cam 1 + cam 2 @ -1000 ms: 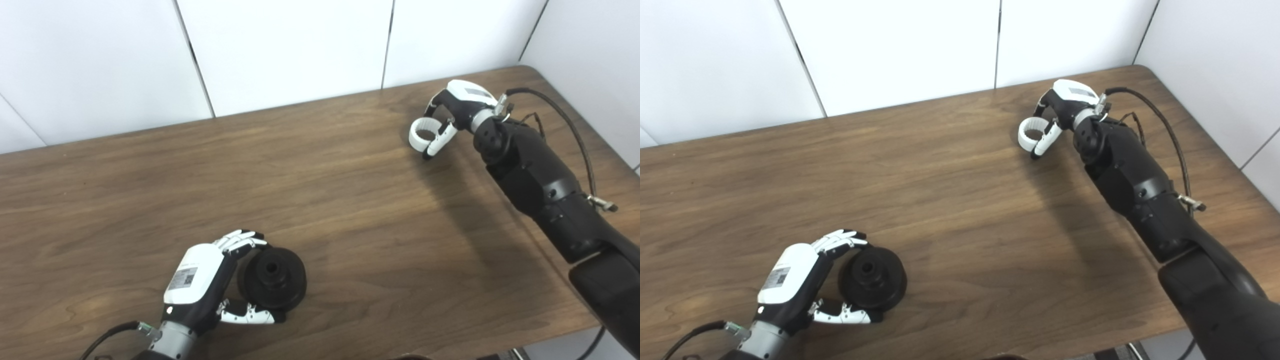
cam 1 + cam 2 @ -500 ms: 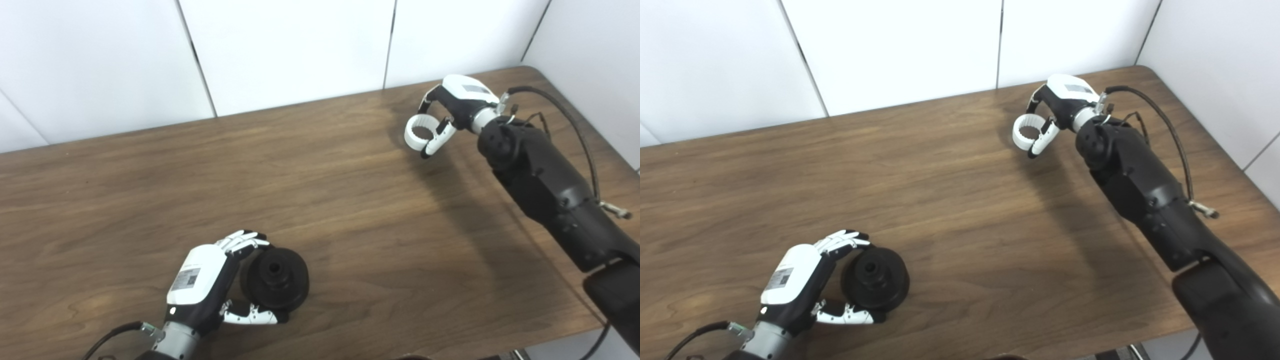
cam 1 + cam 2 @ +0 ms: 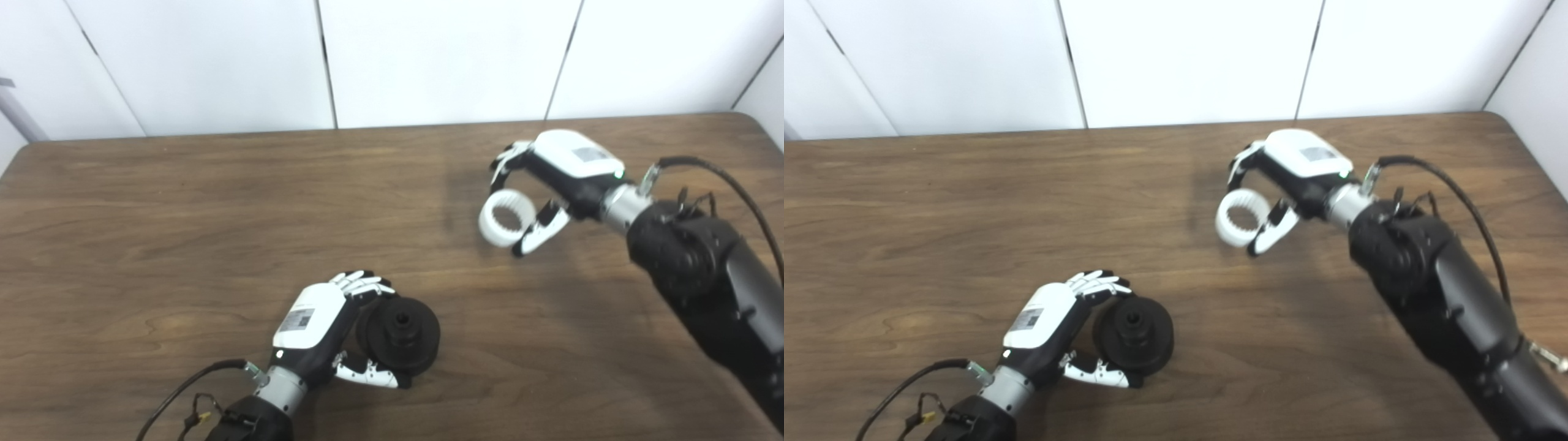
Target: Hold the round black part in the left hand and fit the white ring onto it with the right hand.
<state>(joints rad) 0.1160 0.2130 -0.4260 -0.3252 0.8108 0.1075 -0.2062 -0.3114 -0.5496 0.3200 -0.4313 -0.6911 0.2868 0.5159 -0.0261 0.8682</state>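
White ring (image 3: 505,218) is clamped between fingers and thumb of the right hand (image 3: 560,177), off the table (image 3: 184,202) and well apart from the round black part (image 3: 401,334). Left hand (image 3: 318,327) has fingers wrapped on that part's rim, hub facing up. Carry phase, I'd say. Bring the ring over the hub, level its bore to the axis, lower straight; keep the thumb clear of the seat.

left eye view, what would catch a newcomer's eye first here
The white ring stands out first, pinched in the right hand and held above the wooden table at right of centre. Next comes the round black part near the front edge, gripped by the left hand, well apart from the ring.
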